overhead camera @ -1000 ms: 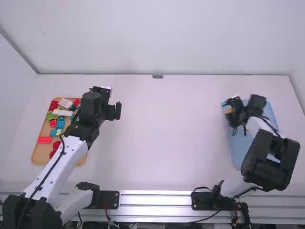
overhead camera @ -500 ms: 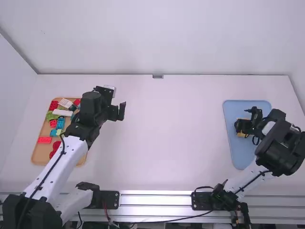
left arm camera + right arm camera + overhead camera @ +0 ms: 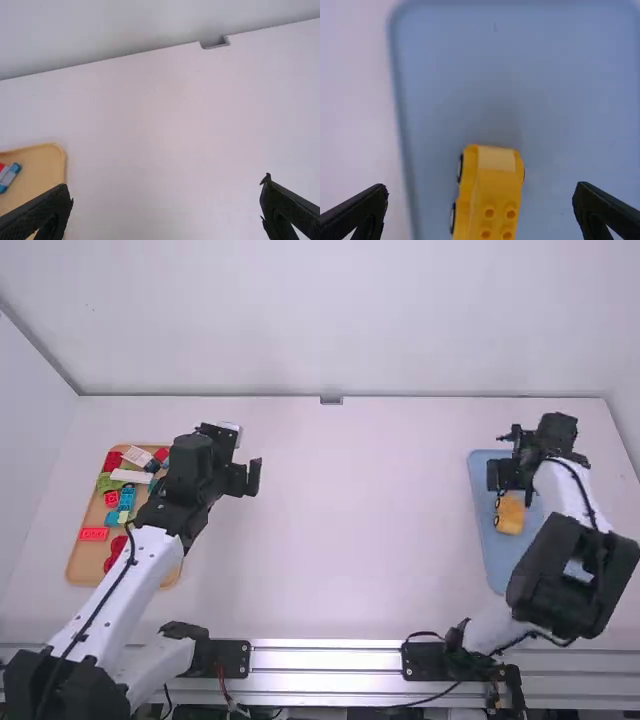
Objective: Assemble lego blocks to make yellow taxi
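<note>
Right black two-finger pincer is open above a blue rectangular tray. Yellow plastic-block car rests near and below it.

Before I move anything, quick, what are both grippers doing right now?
Left gripper: open, holding nothing, above the white table.
Right gripper: open, holding nothing, over the blue tray with the yellow car.

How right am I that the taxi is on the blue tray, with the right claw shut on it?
Not quite: the right wrist view shows the right claw open, not shut on the taxi. It is on the blue tray.
</note>
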Robot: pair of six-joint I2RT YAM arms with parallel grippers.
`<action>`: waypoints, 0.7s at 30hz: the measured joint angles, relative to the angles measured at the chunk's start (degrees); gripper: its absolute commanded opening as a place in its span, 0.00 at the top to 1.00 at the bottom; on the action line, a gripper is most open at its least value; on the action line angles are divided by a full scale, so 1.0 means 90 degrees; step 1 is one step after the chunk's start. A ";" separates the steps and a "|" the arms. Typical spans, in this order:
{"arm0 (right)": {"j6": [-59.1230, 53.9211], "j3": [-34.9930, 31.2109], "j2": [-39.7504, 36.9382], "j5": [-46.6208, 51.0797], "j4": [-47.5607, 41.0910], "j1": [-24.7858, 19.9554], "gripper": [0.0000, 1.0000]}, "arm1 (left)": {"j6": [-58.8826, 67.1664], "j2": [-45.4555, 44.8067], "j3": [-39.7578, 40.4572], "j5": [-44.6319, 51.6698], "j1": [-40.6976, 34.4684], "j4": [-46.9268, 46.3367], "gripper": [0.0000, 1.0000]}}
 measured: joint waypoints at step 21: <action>-0.0588 -0.2914 -0.3072 -0.0005 0.3106 0.3429 0.11 | 0.0260 -0.2324 -0.1474 -0.0129 -0.0486 0.0976 0.11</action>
